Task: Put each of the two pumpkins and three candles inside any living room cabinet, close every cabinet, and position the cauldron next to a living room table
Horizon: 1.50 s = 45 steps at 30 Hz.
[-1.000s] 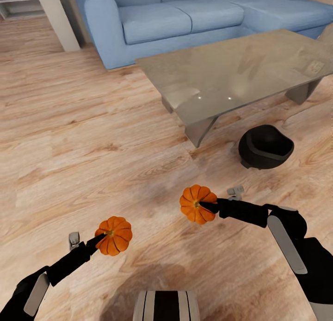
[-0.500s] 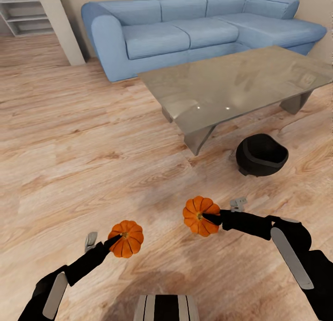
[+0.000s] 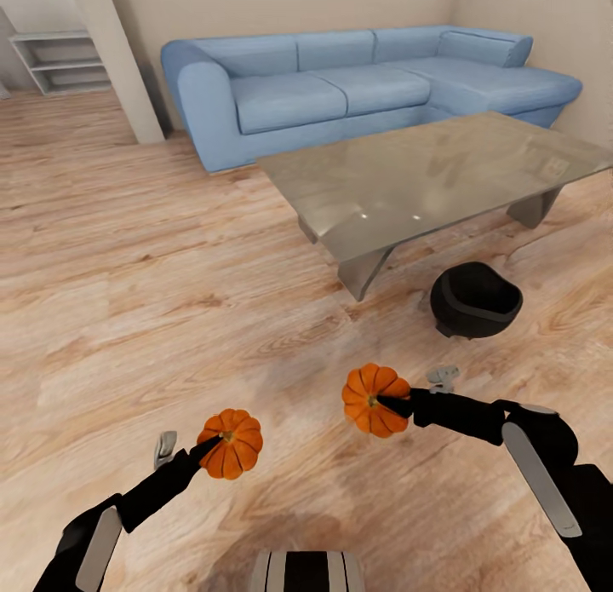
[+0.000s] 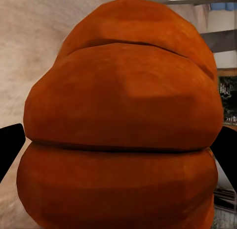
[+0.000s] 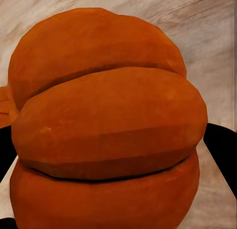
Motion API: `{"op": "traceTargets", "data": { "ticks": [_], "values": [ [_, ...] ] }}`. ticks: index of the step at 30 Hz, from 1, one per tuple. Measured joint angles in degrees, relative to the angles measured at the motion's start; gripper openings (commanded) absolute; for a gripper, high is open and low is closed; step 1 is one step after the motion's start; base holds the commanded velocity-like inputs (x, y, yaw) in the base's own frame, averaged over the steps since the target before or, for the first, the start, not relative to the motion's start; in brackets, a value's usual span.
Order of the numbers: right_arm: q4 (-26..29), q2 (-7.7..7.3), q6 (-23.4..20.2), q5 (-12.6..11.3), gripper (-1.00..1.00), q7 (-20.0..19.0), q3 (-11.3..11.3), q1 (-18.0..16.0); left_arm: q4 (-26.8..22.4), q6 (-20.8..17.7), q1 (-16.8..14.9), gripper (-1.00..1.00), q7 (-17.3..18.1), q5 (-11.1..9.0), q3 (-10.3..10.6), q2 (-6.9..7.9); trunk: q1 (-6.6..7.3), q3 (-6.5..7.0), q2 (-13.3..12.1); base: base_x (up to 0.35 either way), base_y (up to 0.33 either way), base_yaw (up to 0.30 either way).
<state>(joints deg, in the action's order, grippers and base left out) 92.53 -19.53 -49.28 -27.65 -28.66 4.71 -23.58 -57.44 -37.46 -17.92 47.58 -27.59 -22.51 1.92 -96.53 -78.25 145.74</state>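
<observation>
Left gripper [image 3: 213,449] clamped on left pumpkin [image 3: 232,443], held above bare wood floor [image 3: 128,302]. Right gripper [image 3: 393,403] clamped on right pumpkin [image 3: 373,399], also off the floor; pumpkins well apart. Cauldron [image 3: 473,301] on floor just beside near edge of glass table [image 3: 426,170], close to its leg. Sofa [image 3: 340,85] behind table. Wide open floor to the left of the table, up to a pillar [image 3: 115,55].

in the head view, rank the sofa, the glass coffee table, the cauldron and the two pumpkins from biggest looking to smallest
1. sofa
2. coffee table, close to the sofa in spread
3. cauldron
4. left pumpkin and right pumpkin: alike, not ranked
</observation>
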Motion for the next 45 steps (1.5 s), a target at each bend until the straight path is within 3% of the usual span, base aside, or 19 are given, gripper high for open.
{"op": "traceTargets", "data": {
  "ticks": [22,31,45],
  "values": [
    [0.0,0.38,0.7,0.7,-1.0,0.3,0.4,0.1,0.2,0.0,0.1,-1.0,-0.4,0.2,0.2,-0.41,0.57,4.88,-0.3,0.0,0.0,0.0],
    [0.0,0.16,5.4,0.8,-1.0,0.0,0.9,0.9,0.6,0.0,0.1,-1.0,-0.9,0.5,0.6,-0.6,0.8,6.87,-0.4,0.0,0.0,0.0],
    [0.0,0.22,5.8,0.8,-1.0,-1.2,0.1,1.3,0.7,0.3,0.1,-1.0,-0.9,0.7,0.7,-0.85,1.16,9.98,-0.6,0.0,0.0,0.0]
  ]
}}
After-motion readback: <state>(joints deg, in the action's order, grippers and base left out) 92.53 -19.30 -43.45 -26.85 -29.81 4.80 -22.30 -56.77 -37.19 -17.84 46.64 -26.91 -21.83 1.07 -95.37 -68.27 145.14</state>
